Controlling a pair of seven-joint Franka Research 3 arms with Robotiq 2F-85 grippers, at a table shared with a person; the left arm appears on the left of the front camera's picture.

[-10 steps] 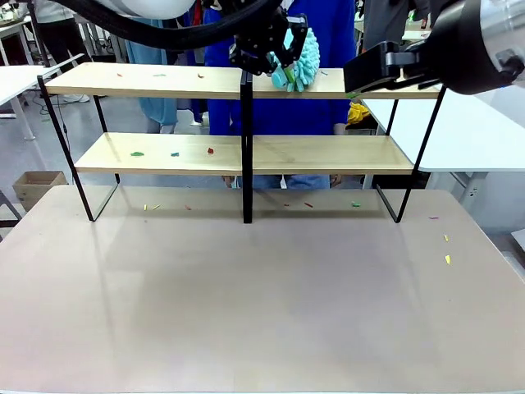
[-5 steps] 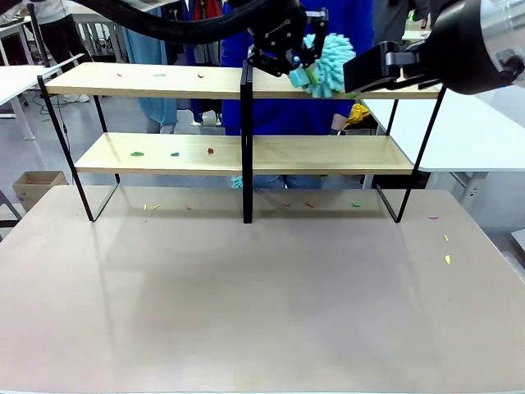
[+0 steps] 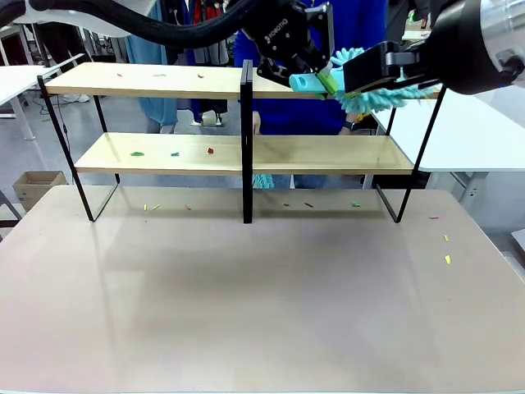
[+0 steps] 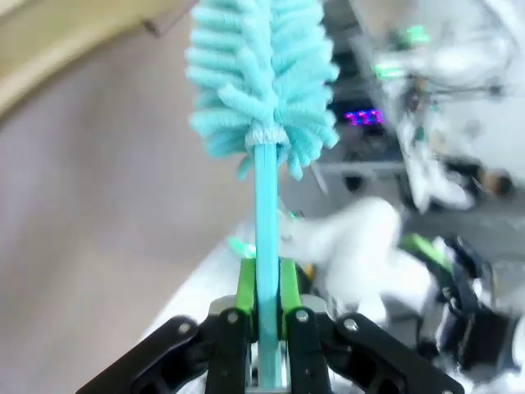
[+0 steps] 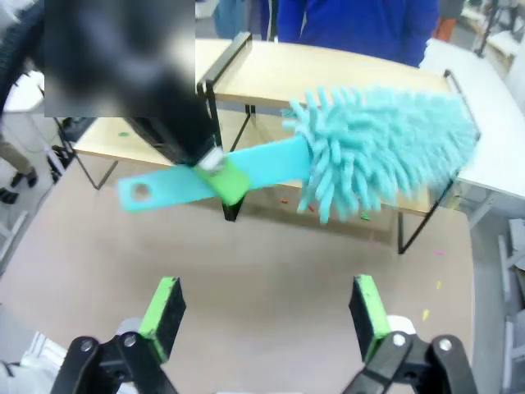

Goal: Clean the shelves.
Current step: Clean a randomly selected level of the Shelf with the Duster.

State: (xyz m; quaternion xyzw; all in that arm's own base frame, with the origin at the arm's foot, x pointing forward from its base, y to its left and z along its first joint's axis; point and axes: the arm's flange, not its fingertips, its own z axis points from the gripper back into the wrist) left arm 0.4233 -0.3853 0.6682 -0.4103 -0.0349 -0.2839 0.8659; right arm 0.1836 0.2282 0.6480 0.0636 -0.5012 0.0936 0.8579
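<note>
The shelves [image 3: 164,80] stand at the table's far side, two tiers of light-wood boards on a black frame. My left gripper [image 3: 310,67] reaches across over the top right board, shut on the flat handle of a turquoise fluffy duster [image 3: 376,97]. The duster's head hangs at the board's right end, partly behind my right arm [image 3: 476,41]. In the left wrist view the green pads [image 4: 246,287] clamp the duster's handle [image 4: 264,213]. My right gripper [image 5: 267,316] is open above the table, with the duster [image 5: 385,148] ahead of it and clear of its fingers.
Small coloured scraps lie on the top left board [image 3: 201,75], on the lower left board [image 3: 137,153] and on the tabletop [image 3: 447,259] under and right of the shelves. A person in blue [image 3: 287,107] stands behind the shelves. A white table [image 3: 467,131] is at the right.
My left gripper has carried the duster to the right along the top shelf, from the central upright to the right end. The duster's head now points right and downward.
</note>
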